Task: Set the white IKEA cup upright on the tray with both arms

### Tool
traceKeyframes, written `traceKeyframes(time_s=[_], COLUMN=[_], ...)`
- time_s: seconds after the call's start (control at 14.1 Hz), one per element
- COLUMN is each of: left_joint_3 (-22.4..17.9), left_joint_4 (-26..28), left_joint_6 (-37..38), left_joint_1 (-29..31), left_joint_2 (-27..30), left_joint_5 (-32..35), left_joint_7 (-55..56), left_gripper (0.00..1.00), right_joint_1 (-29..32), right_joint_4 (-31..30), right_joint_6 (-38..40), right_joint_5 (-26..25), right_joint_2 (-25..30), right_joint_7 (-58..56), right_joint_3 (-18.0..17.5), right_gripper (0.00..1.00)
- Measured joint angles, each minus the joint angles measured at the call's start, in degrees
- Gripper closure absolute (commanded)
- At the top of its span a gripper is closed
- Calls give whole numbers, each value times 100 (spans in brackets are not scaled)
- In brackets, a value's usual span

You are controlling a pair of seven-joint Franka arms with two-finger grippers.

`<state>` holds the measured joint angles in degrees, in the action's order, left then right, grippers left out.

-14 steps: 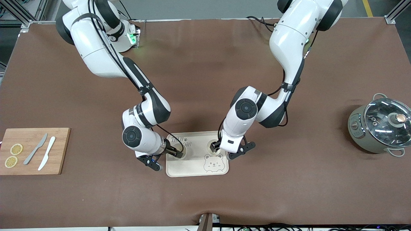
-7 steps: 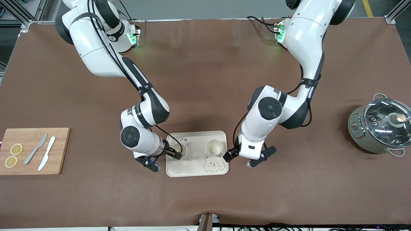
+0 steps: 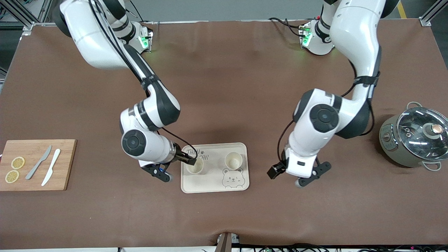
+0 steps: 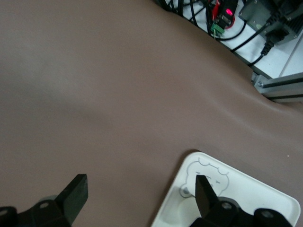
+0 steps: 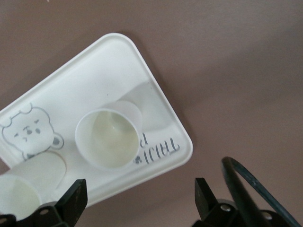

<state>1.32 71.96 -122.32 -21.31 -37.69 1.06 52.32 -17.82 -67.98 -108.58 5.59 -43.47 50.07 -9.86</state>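
Since the earlier frames the left tool (image 3: 274,172) has drawn away from the tray (image 3: 214,187) and now hangs released over bare desk (image 3: 224,87) toward the left arm's end, its two fingers (image 4: 75,194) spread wide with nothing between them. One white cup (image 3: 233,160) stands upright on the tray just above the printed bear face (image 3: 232,179), mouth up and free of any contact. Over the same span the right arm has lifted a little, and the right tool (image 3: 190,161) now sits well above the rim of the second white cup (image 3: 194,166), which stands upright on the tray beside the "TAIJI BEAR" lettering (image 3: 196,154), toward the right arm's end. Seen from the right wrist, that cup (image 5: 108,138) is upright with its open mouth showing, and the right tool's fingers (image 5: 73,201) are parted and clear of it, so the tool is released. Both cups rest inside the tray's raised rim, side by side and apart from each other. A wooden cutting board (image 3: 36,164) with two knives (image 3: 44,166) and lemon slices (image 3: 14,169) lies at the right arm's end of the desk, and a lidded pot (image 3: 413,137) sits at the left arm's end.
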Motion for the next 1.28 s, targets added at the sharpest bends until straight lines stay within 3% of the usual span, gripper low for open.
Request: traceKeyframes(time_s=[0.36,0.78,1.28], left_joint_3=[-6,-3,-1], left_joint_4=[332,458,483], left_joint_6=[686,1510,2142], left_joint_1=[436,1136,1547], left_joint_2=[668,1352,1871], left_joint_5=[6,11,12], left_joint_7=[-1390,-3035,-4104], left_gripper=[0,0,0], right_joint_1=[181,745,2093], right_joint_4=[32,10,-829], right_joint_6=[1486,3174,3254], right_joint_5=[22,6,-506], right_joint_2=[1095,2368,3436], right_joint_7=[-165,-1522,-3956], right_joint_3=[4,46,109], right_gripper=[0,0,0])
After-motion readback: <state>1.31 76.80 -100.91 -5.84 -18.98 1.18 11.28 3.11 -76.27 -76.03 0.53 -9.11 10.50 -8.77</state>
